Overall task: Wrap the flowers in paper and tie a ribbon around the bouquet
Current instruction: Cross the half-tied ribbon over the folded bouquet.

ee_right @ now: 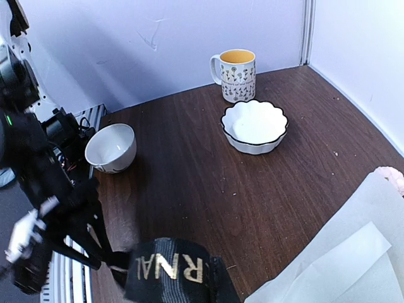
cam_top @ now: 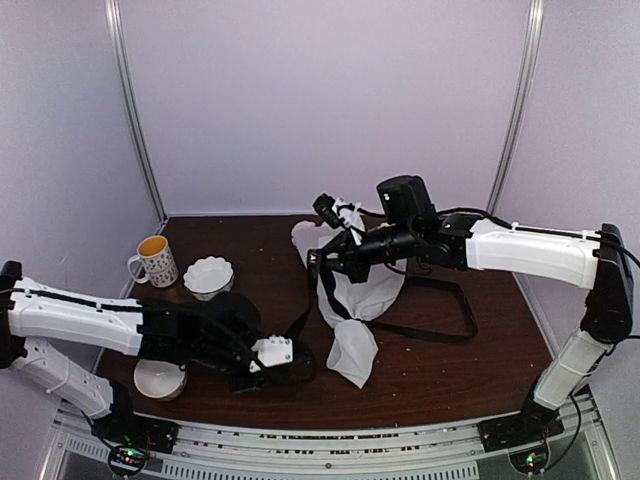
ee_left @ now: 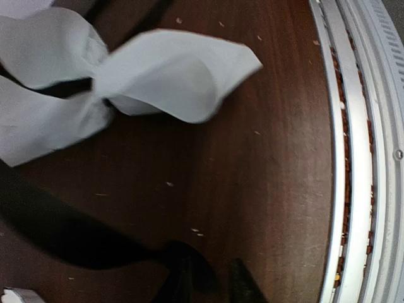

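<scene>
Dark brown wooden table (cam_top: pixel 455 375): white paper-cone bouquet (cam_top: pixel 362 290) lies mid-table, pinched end pointing near. At its left edge the right gripper (cam_top: pixel 325 262) is clamped on the narrow black gold-lettered ribbon (ee_right: pixel 167 268). Near-left, the left gripper (ee_left: pixel 214 285) has its fingertips slightly apart over the wood.

mug (cam_top: pixel 153 260), scalloped bowl (cam_top: pixel 209 276), plain bowl (cam_top: pixel 160 380) crowd left, bouquet (cam_top: pixel 355 300) centre, bare tabletop (cam_top: pixel 450 372) front right
</scene>
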